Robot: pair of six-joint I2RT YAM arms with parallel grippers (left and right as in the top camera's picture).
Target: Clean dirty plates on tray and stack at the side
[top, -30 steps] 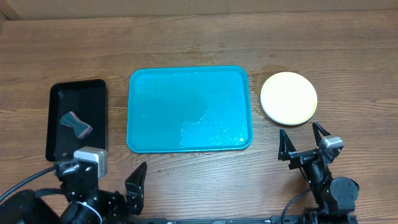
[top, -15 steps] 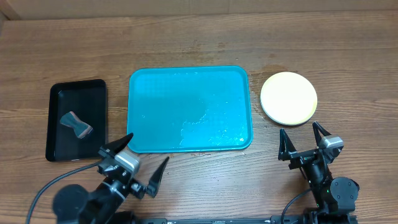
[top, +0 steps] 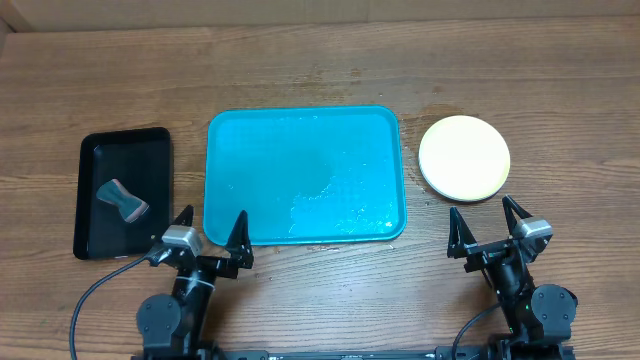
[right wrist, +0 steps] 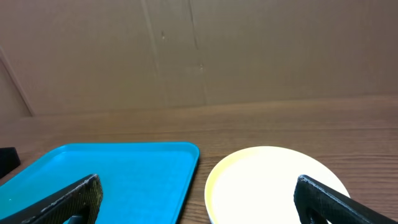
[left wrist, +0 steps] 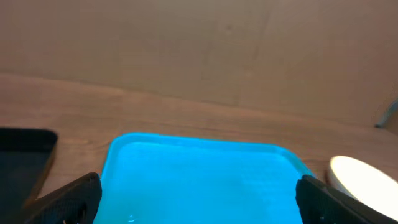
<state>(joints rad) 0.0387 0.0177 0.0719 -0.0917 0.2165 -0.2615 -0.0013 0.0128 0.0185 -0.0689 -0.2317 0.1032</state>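
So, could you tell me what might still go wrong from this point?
The open right gripper sits just in front of the plates; a forward move could knock the stack.
The tray looks wet, so gripping its rim may slip or spill.
The plates lie close to the tray's right rim; shifting the tray could bump them.

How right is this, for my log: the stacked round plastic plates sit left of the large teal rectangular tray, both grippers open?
Wrong side: overhead, the stacked round plastic plates sit right of the large teal rectangular tray. The left gripper and right gripper are open.
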